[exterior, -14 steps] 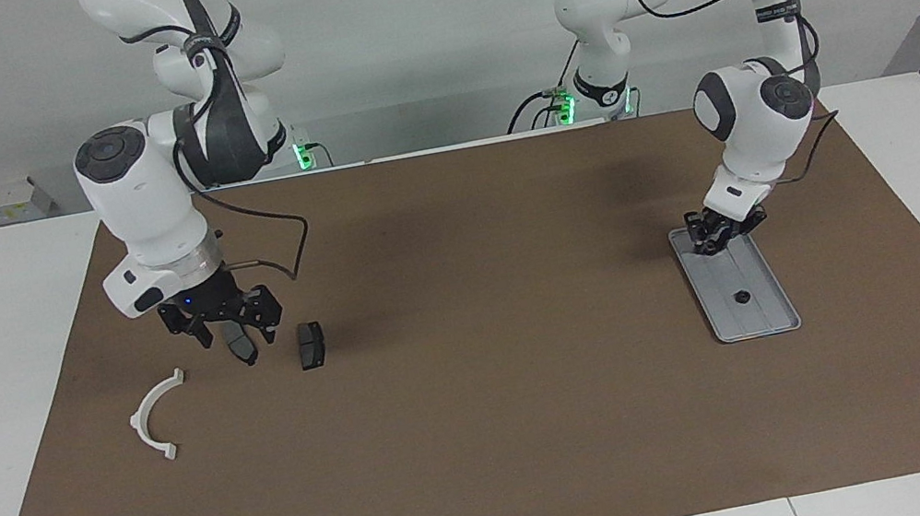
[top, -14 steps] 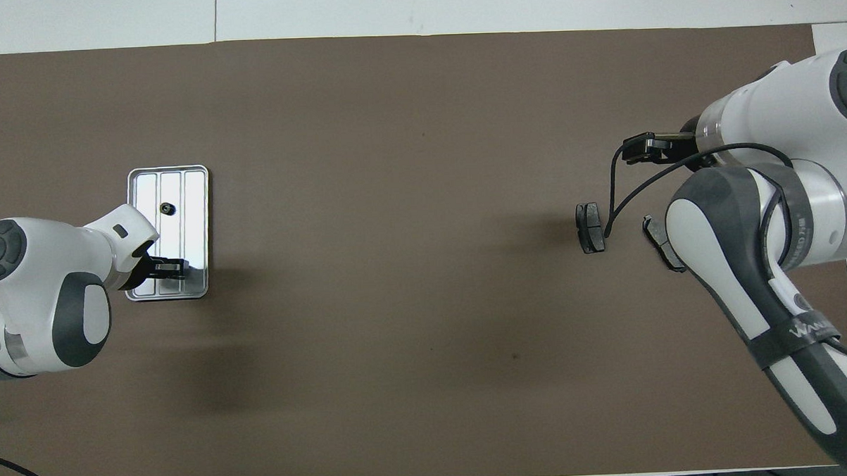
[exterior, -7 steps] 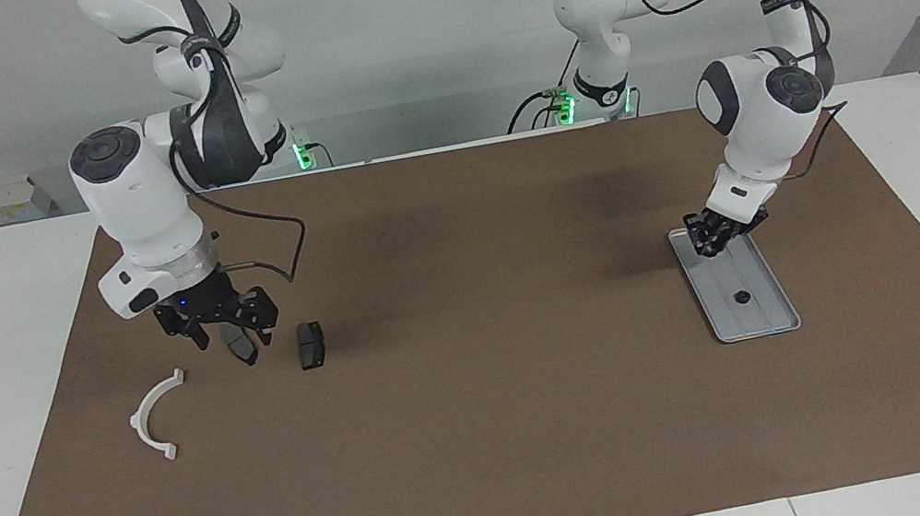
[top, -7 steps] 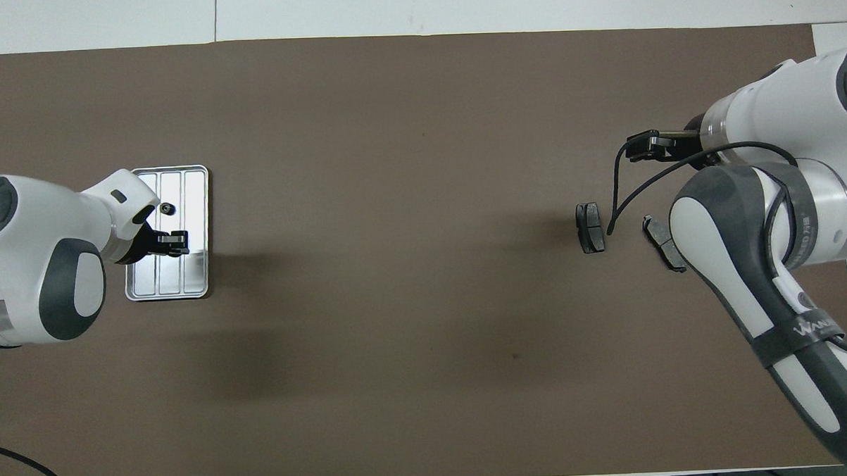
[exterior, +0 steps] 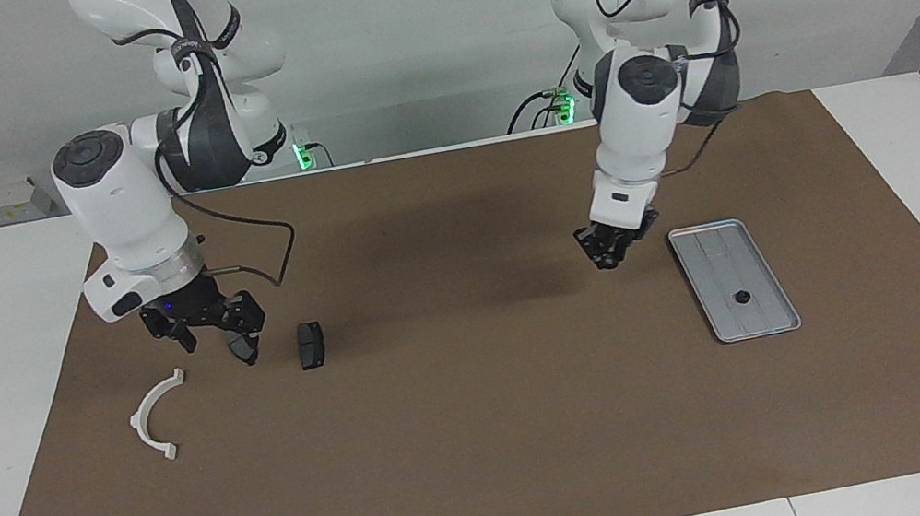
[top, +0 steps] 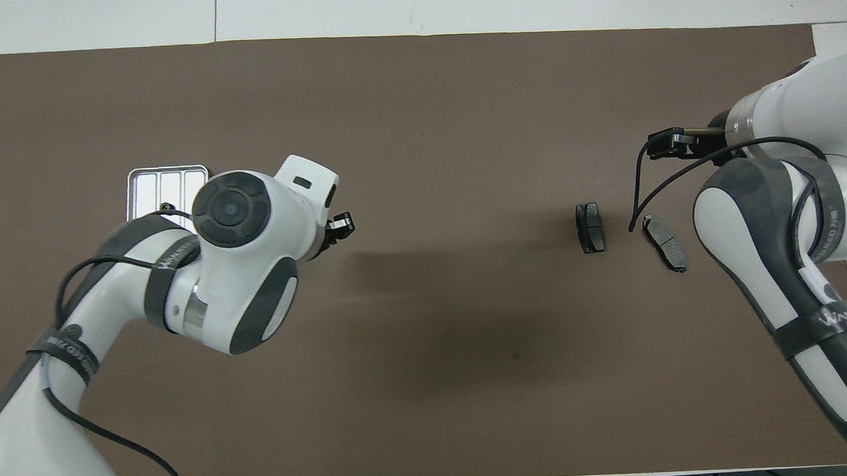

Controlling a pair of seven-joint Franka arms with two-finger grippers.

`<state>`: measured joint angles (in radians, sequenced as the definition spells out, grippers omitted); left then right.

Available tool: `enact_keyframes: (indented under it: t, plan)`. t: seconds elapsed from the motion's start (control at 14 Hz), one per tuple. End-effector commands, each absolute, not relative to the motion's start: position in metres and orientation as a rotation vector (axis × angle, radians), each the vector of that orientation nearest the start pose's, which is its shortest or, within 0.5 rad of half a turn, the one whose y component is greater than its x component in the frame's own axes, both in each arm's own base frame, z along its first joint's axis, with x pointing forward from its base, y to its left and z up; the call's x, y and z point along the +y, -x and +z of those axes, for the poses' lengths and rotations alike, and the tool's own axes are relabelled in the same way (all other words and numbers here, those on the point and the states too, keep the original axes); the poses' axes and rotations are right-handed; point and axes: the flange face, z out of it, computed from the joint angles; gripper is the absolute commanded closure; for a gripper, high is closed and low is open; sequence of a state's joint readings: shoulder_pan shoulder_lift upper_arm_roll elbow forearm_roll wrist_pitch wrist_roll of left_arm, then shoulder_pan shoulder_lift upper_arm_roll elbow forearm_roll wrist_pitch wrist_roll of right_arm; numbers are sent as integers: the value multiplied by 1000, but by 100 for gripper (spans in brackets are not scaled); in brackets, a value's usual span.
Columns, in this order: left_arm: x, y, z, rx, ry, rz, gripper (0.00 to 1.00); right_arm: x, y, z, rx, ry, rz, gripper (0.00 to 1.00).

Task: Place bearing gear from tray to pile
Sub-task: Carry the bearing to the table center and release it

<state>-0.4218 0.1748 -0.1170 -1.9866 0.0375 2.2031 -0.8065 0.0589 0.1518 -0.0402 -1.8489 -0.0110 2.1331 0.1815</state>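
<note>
The silver-grey tray (exterior: 716, 252) lies toward the left arm's end, with a small black bearing gear (exterior: 742, 296) on it. In the overhead view the left arm covers most of the tray (top: 161, 182), and the gear (top: 166, 205) shows at its edge. My left gripper (exterior: 612, 253) (top: 343, 224) hangs over the bare mat beside the tray, fingers drawn together. I cannot see anything between them. The pile has a white bracket (exterior: 137, 422) and two dark pads (exterior: 311, 344) (exterior: 241, 345) (top: 591, 227) (top: 664, 242). My right gripper (exterior: 215, 332) (top: 663, 145) hovers open over the pile.
A brown mat (exterior: 490, 440) covers the white table. The right arm hides the white bracket in the overhead view.
My left gripper has left the tray's near end and swung over the mat toward the middle of the table. My right gripper has drifted slightly sideways over the pile. The gear stayed on the tray.
</note>
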Motion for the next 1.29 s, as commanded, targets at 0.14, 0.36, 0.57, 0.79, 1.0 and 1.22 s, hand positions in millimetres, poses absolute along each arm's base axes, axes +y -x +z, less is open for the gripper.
enact_keyframes:
  t: [0.14, 0.36, 0.57, 0.79, 1.0, 1.22]
  plan:
    - [-381, -508, 337, -554, 3087, -133, 100, 6, -612, 450, 225, 3124, -205, 0]
    - [-398, -499, 316, -581, 3096, -149, 100, 10, -611, 450, 255, 3121, -198, 0]
    - [-395, -493, 307, -580, 3089, -144, 100, 21, -611, 450, 322, 3109, -199, 0]
    - [-393, -490, 299, -576, 3103, -159, 71, 26, -611, 450, 315, 3108, -206, 0]
    - [-391, -485, 293, -554, 3101, -167, 30, 29, -611, 448, 312, 3108, -206, 0]
    - [-383, -493, 296, -537, 3089, -184, 0, 29, -611, 448, 334, 3104, -206, 0]
